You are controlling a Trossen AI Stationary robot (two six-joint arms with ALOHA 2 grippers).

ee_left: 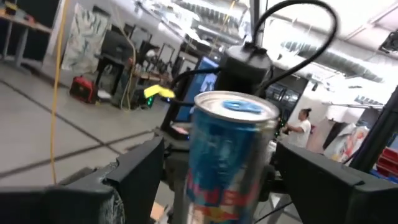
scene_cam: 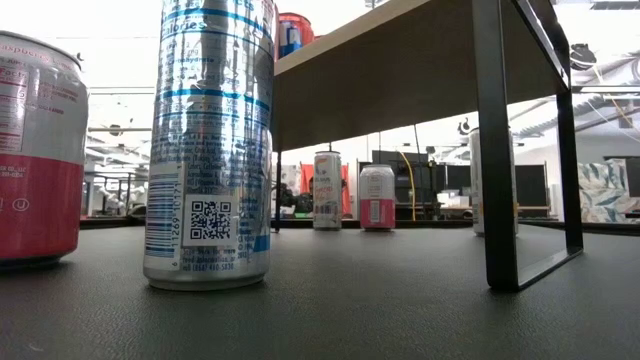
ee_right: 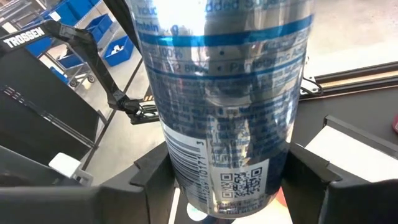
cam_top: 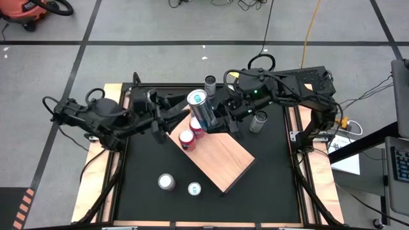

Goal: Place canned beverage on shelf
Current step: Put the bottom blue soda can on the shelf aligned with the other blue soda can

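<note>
Right now the blue can (cam_top: 199, 107) sits just above the middle of the high view, upright, its round top facing the camera and its long axis vertical. It hangs over the upper-left corner of the shelf (cam_top: 220, 160), the pale wooden slab lying diagonally across the black table (cam_top: 268, 191). The right gripper (cam_top: 214, 115) reaches in from the upper right and is at the can; in the right wrist view the can (ee_right: 227, 106) fills the gap between the dark fingers (ee_right: 311, 171), which sit against its sides, so the jaws look clamped on it. The left gripper (cam_top: 161, 124) comes in from the left with its jaws spread apart; in the left wrist view the can (ee_left: 229, 155) stands between them with space on both sides, not touched.

So the right arm has the can, and I judge the coming move is a handover to the left gripper. Two red cans (cam_top: 192, 131) already stand on that same corner, directly below-left of the blue one, so the spot is crowded; I cannot tell whether the base is already on the wood.
</note>
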